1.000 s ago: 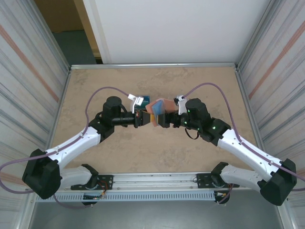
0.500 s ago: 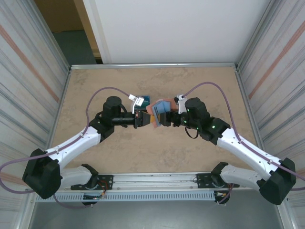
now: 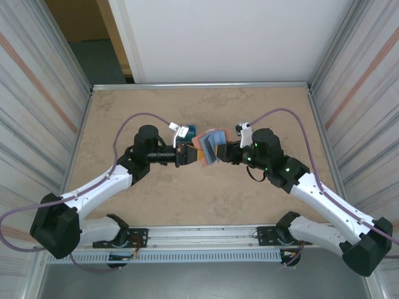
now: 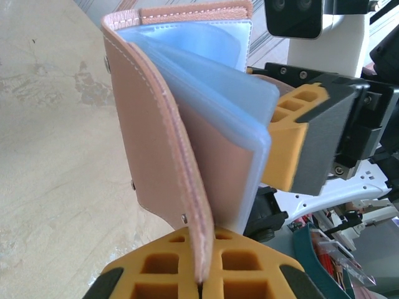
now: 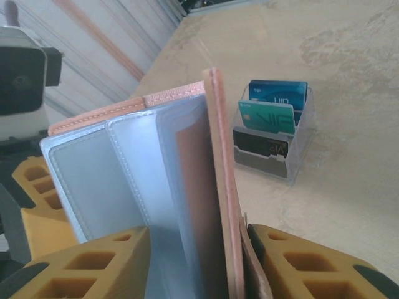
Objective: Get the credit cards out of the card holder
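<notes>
The salmon-pink card holder (image 3: 209,149) hangs above the table's middle, held between both arms. My left gripper (image 3: 190,154) is shut on one cover's edge (image 4: 202,280), and the clear sleeves (image 4: 212,81) fan away from that cover. My right gripper (image 3: 219,154) is closed round the other cover (image 5: 221,156) and several sleeves (image 5: 198,232). One of its pads presses the snap tab, and the sleeves fill the gap to the other pad. Three credit cards (image 5: 269,115), blue, green and dark grey, stand in a clear rack (image 5: 302,143) on the table. The sleeves look see-through.
The rack (image 3: 189,132) sits just behind the left gripper. The right gripper's yellow finger (image 4: 293,143) is close behind the sleeves in the left wrist view. Corrugated walls (image 3: 43,93) flank the sandy table (image 3: 137,205), with a rail along its near edge.
The right gripper's jaws have narrowed round the holder's cover and sleeves. The right arm has drawn back to the right, fanning the holder open. The left arm has stayed put.
</notes>
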Controlling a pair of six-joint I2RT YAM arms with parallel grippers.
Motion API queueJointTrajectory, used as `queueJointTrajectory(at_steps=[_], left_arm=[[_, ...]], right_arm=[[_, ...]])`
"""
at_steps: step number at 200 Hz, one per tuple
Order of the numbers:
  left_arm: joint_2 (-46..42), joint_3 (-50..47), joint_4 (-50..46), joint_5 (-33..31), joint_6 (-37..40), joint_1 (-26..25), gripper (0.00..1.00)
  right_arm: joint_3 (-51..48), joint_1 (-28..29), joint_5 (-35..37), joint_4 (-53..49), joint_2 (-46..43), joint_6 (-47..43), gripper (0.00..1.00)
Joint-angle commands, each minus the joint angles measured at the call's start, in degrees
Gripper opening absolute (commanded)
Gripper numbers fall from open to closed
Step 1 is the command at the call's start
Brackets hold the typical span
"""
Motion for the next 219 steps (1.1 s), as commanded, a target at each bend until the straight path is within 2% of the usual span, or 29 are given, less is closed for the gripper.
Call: queueJointTrajectory(at_steps=[1,21,45,90,125,167,219], left_arm=[[-0.05,0.54,3.58,2.26,-0.44,0.55,0.0],[-0.06,0.44,4.07,2.25,-0.78,0.57,0.0],[0.04,0.35,4.3,2.25,-1.06,0.67,0.0],[-0.15,0.35,4.89,2.7,-1.44,0.62,0.0],[-0.32,0.26,5.29,3.05,-1.66,0.67,0.0],[-0.43,-0.25,5.1,2.8,-1.53,0.77,0.0],[-1.19,-1.19,4.89,1.58,-1.45,1.43,0.0]], right_arm=[[-1.28,-0.62,-1.3,1.43,-1.82,0.24,0.54],[-2.08,-0.73,-3.61,3.0,-2.54,0.1,0.67],[-2.67,-0.73,-5.8,4.47,-3.3,-0.4,0.77],[-2.66,-0.74,-5.16,4.17,-3.09,-0.79,0.79],[-1.7,-0.73,-3.64,2.73,-1.83,-0.9,0.71],[-1.64,-0.73,-1.49,2.28,-2.09,-0.64,0.46],[-2.03,-0.82,0.71,1.1,-4.25,-0.06,0.27]])
